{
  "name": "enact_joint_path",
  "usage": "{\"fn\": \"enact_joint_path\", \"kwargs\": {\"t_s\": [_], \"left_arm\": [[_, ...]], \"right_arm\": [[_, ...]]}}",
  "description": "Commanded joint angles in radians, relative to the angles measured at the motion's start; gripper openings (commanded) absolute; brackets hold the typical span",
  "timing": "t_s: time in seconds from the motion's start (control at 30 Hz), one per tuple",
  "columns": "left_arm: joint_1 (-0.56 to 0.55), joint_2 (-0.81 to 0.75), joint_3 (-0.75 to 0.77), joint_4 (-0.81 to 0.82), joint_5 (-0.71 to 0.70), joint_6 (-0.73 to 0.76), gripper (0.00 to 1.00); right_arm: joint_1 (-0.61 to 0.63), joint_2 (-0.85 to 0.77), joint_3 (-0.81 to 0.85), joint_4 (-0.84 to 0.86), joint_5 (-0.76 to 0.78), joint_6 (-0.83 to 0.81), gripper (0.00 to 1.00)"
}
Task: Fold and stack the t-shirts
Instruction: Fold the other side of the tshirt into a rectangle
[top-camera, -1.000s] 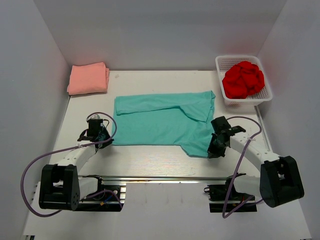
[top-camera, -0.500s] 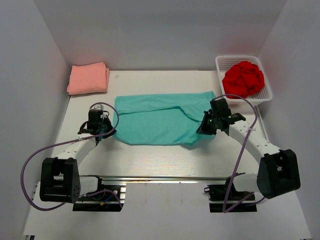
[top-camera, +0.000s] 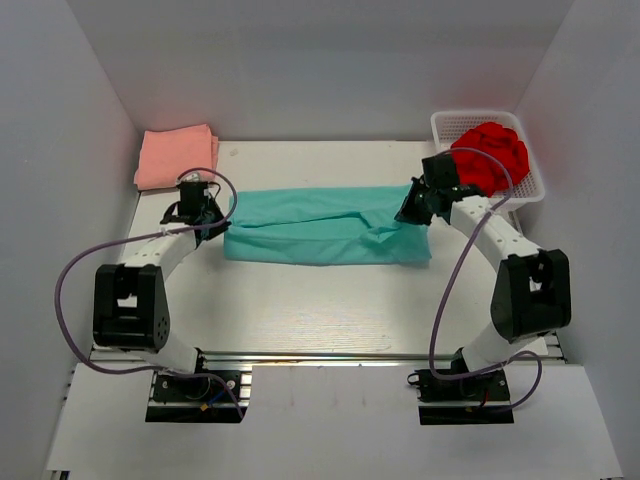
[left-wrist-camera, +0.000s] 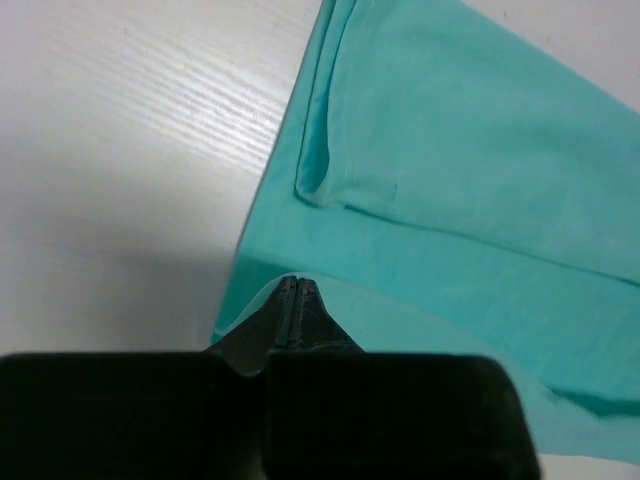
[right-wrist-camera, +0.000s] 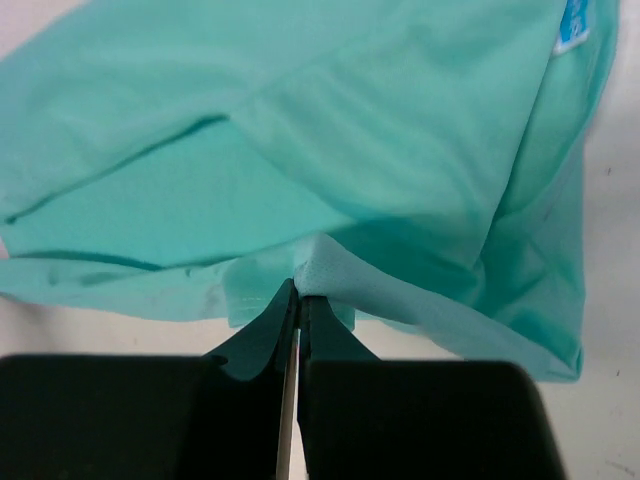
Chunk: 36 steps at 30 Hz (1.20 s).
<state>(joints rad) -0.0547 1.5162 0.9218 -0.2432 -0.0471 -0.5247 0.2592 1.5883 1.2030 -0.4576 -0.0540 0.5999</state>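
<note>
The soft teal cotton t-shirt (top-camera: 320, 225) lies as a long, doubled band across the middle of the frame on the white, faintly wood-grained tabletop (top-camera: 330, 300), its smooth knit creased near the right end. The left hand (top-camera: 205, 212) is clenched on the band's left edge and the right hand (top-camera: 415, 208) on its right edge, each pinching a thin fold of fabric. A squarely folded salmon-pink t-shirt (top-camera: 177, 157) sits upper left, a crumpled red t-shirt (top-camera: 487, 158) fills the white plastic mesh basket (top-camera: 536, 190) upper right, and bare tabletop stretches below the band.
</note>
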Motion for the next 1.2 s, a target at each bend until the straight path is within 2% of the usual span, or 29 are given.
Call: {"fn": "enact_joint_path", "kwargs": {"t_s": [0.0, 0.23, 0.57, 0.6, 0.63, 0.67, 0.7, 0.73, 0.8, 0.83, 0.87, 0.97, 1.0, 1.03, 1.1, 1.17], "left_arm": [[0.006, 0.053, 0.090, -0.016, -0.056, -0.008, 0.00], [0.006, 0.193, 0.228, -0.025, -0.046, -0.008, 0.00], [0.006, 0.338, 0.337, -0.027, -0.148, -0.008, 0.00], [0.006, 0.351, 0.363, -0.047, -0.158, -0.008, 0.08], [0.006, 0.361, 0.376, -0.063, -0.158, -0.021, 0.18], [0.006, 0.371, 0.387, -0.074, -0.168, -0.021, 0.36], [0.006, 0.383, 0.399, -0.099, -0.177, -0.021, 0.79], [0.006, 0.383, 0.419, -0.108, -0.186, -0.021, 0.97], [0.006, 0.383, 0.431, -0.122, -0.195, -0.021, 1.00], [0.006, 0.372, 0.431, -0.133, -0.195, -0.021, 1.00], [0.006, 0.355, 0.431, -0.133, -0.195, -0.021, 1.00], [0.006, 0.303, 0.404, -0.113, -0.160, 0.006, 1.00], [0.006, 0.289, 0.375, -0.102, -0.127, 0.006, 1.00], [0.006, 0.279, 0.362, -0.078, -0.111, 0.029, 1.00], [-0.003, 0.269, 0.353, -0.068, -0.062, 0.048, 1.00], [-0.014, 0.260, 0.353, -0.045, -0.027, 0.090, 1.00]], "right_arm": [[-0.023, 0.042, 0.105, 0.023, 0.019, -0.002, 0.00], [-0.055, 0.202, 0.274, 0.007, -0.006, -0.040, 0.00], [-0.077, 0.458, 0.527, -0.021, -0.033, -0.115, 0.00], [-0.078, 0.488, 0.561, -0.013, -0.035, -0.142, 0.09], [-0.080, 0.499, 0.572, -0.013, -0.038, -0.150, 0.13], [-0.083, 0.527, 0.585, -0.009, -0.053, -0.161, 0.19], [-0.080, 0.538, 0.621, -0.006, -0.063, -0.190, 0.34], [-0.081, 0.564, 0.653, -0.003, -0.081, -0.205, 0.43], [-0.080, 0.570, 0.685, -0.009, -0.102, -0.213, 0.54], [-0.077, 0.550, 0.679, -0.003, -0.124, -0.228, 0.68], [-0.077, 0.539, 0.672, 0.005, -0.127, -0.239, 0.71], [-0.074, 0.440, 0.545, 0.065, -0.142, -0.247, 0.76], [-0.072, 0.393, 0.420, 0.083, -0.158, -0.244, 0.76], [-0.071, 0.371, 0.379, 0.139, -0.184, -0.238, 0.79], [-0.071, 0.309, 0.257, 0.169, -0.229, -0.226, 0.79], [-0.069, 0.291, 0.216, 0.200, -0.274, -0.233, 0.79]]}}
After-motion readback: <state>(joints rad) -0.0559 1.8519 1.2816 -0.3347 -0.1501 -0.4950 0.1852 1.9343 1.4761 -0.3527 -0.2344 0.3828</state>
